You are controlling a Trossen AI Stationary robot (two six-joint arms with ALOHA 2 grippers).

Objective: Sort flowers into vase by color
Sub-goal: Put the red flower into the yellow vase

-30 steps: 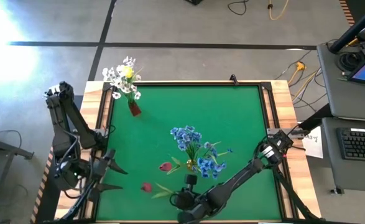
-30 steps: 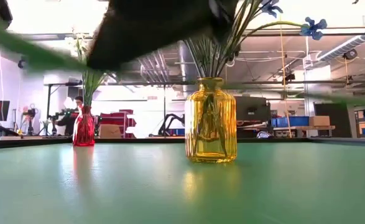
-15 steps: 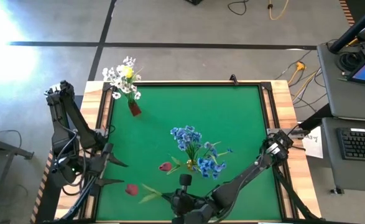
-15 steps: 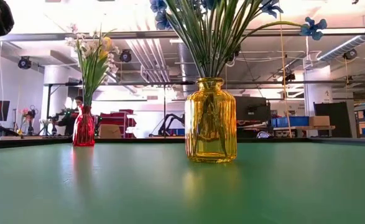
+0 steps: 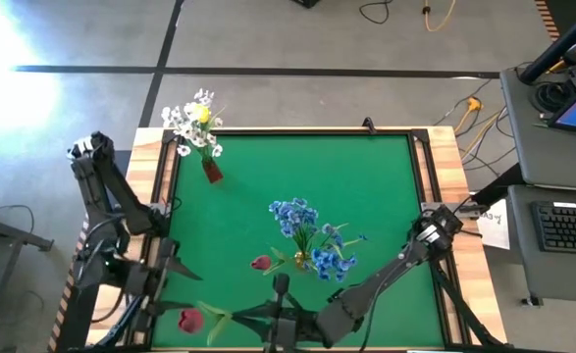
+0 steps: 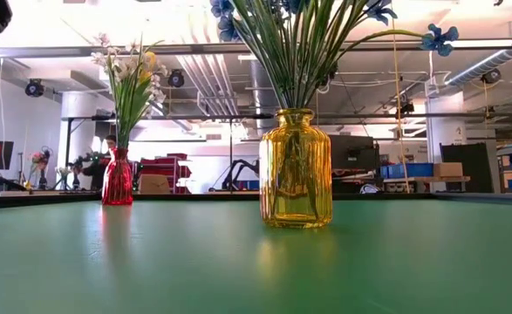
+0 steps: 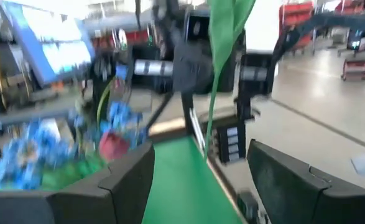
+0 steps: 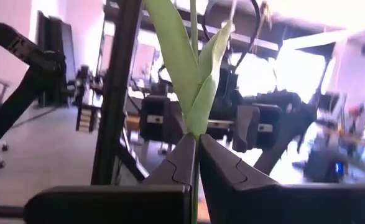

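Looking down: right gripper [image 5: 271,316] at the table's near edge, clamped on the green stem of a red-pink tulip [image 5: 189,319], bloom pointing toward the left gripper [image 5: 167,281], whose fingers stand apart. Low view: yellow vase [image 6: 295,168] holds blue flowers [image 6: 301,35]; red vase [image 6: 118,177] holds white blossoms [image 6: 126,65]. Right wrist view: fingers [image 8: 177,167] pinch the stem. Left wrist view: fingers [image 7: 131,175] spread, stem between them, untouched.

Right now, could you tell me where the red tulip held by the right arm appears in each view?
High view: the tulip has its bloom at bottom left, its stem in the right claw.
Low view: not in it.
Left wrist view: only its green stem, between the open left claw.
Right wrist view: stem and leaves rise from the shut claw.
Landmark: the blue flowers, in the high, low and left wrist views.
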